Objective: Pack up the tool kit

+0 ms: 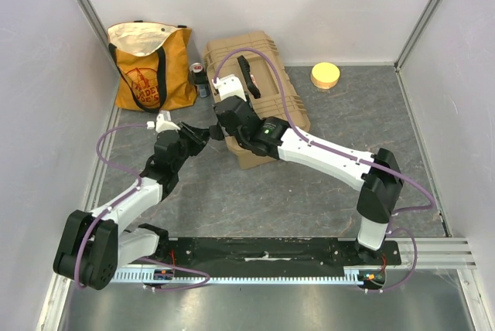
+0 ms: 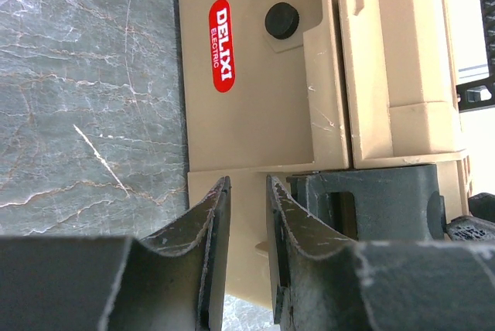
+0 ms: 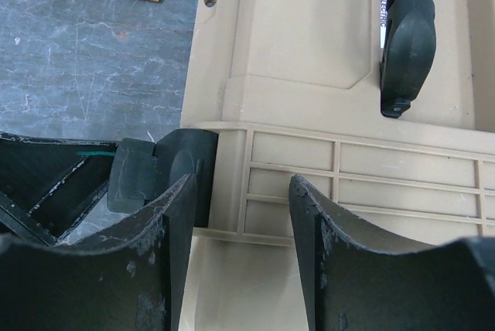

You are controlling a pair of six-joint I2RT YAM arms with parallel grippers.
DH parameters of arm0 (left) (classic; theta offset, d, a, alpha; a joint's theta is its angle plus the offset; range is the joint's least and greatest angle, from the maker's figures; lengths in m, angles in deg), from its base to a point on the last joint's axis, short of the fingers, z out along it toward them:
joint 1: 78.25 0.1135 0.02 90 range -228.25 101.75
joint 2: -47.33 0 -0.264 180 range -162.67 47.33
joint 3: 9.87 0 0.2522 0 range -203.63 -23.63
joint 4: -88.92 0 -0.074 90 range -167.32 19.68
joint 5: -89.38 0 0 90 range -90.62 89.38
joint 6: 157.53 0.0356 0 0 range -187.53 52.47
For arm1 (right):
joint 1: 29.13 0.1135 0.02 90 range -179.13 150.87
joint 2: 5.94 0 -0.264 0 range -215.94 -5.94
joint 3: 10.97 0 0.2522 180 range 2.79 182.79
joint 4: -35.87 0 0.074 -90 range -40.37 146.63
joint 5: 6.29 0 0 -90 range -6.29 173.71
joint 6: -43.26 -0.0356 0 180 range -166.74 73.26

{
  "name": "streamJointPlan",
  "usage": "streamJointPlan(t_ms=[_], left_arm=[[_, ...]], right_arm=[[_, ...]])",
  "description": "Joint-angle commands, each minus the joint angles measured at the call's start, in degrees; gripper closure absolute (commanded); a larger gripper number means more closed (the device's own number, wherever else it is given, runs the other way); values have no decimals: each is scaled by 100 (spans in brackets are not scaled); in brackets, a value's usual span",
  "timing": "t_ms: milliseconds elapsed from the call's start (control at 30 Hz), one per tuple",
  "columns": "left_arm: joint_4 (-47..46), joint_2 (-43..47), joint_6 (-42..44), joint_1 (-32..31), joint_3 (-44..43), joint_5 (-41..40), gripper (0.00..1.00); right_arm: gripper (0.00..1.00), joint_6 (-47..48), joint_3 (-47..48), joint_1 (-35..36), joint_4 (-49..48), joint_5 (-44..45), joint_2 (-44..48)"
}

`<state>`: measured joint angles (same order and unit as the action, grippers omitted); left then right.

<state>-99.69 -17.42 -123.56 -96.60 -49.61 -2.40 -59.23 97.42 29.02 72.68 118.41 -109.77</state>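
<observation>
Toolbox [image 1: 232,47] closed, long axis near-far, handle [image 1: 248,76] along it.

Two-arm pose, seen from above and from each wrist. The left arm [image 1: 128,199] rises from its base at the near left, folds at the elbow and reaches forward and rightward, low over the surface. The left gripper [image 2: 247,184] has its jaws parted by only a narrow slit. The right arm [image 1: 325,153] stands upright from its base, bends sharply at the elbow and runs leftward. The right gripper [image 3: 244,180] has its jaws about half open. The two wrists lie close together.
</observation>
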Motion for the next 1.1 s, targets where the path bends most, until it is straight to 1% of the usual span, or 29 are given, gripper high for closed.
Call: streamJointPlan(t_ms=[0,267,433,533,633,667,733,867,933,1067], left_arm=[[4,182,338,-11,-215,-261,69],[31,147,409,7,-127,-270,68],[136,261,391,7,-74,-410,67],[617,489,225,-2,-170,-656,67],[1338,831,-39,7,-355,-1007,63],[1445,937,-83,7,-382,-1043,61],[1464,1122,-66,-2,-399,-948,59],[1034,1237,110,7,-320,-316,54],[884,1141,285,-2,-312,-34,53],[805,816,400,-2,-268,152,53]], right_arm=[[44,-210,-278,39,1263,-393,-428],[44,-113,-428,47,1307,-718,-497],[43,-113,-516,56,1352,-789,-550],[43,-113,-568,56,1360,-781,-559],[43,-131,-603,47,1360,-763,-585],[43,-139,-604,56,1352,-763,-594],[43,-157,-604,56,1343,-745,-603],[43,-175,-551,56,1325,-710,-630],[43,-192,-525,56,1334,-710,-638],[43,-201,-481,56,1316,-710,-682]])
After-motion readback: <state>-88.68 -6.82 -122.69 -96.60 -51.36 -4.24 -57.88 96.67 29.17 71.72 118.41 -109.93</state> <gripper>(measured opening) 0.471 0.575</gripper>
